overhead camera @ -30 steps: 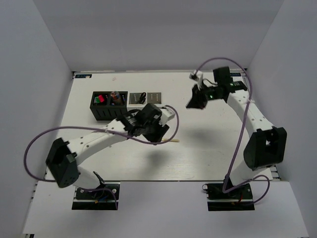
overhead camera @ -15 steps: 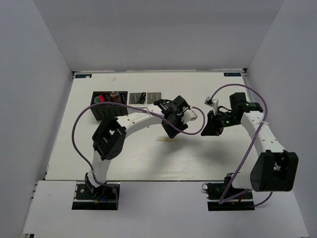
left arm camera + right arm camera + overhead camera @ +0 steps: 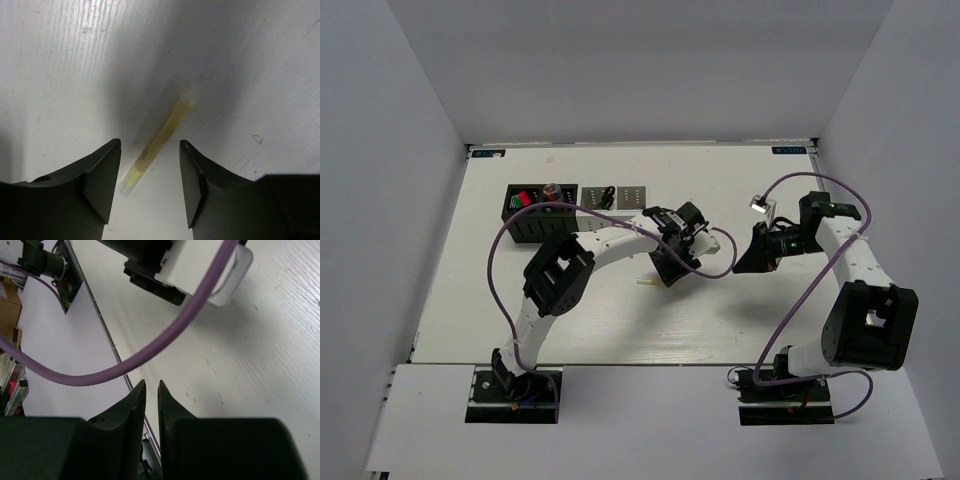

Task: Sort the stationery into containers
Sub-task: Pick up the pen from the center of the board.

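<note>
Over the last second your left gripper (image 3: 150,144) has swung from beside the holders out to the middle of the table (image 3: 720,330), and your right gripper (image 3: 748,262) has moved toward the near edge and a little to the right. Your left jaws stand apart with a finger on each side of the thin yellow pencil (image 3: 159,134). They touch nothing, and the pencil lies flat on the bare surface, running slantwise through the gap. Your right jaws have gone from closed to barely parted, a thin slit with nothing in it. In the right wrist view a purple cable (image 3: 165,340) crosses in front of those fingers, with the left arm's white wrist housing (image 3: 200,270) behind it. The two grippers sit close together but apart, the right one pointing left toward the other. From above, the pencil lies to the right of and nearer than the row of containers (image 3: 535,225), well apart from it. Red and green marker caps (image 3: 524,198) show in the leftmost black holder.
</note>
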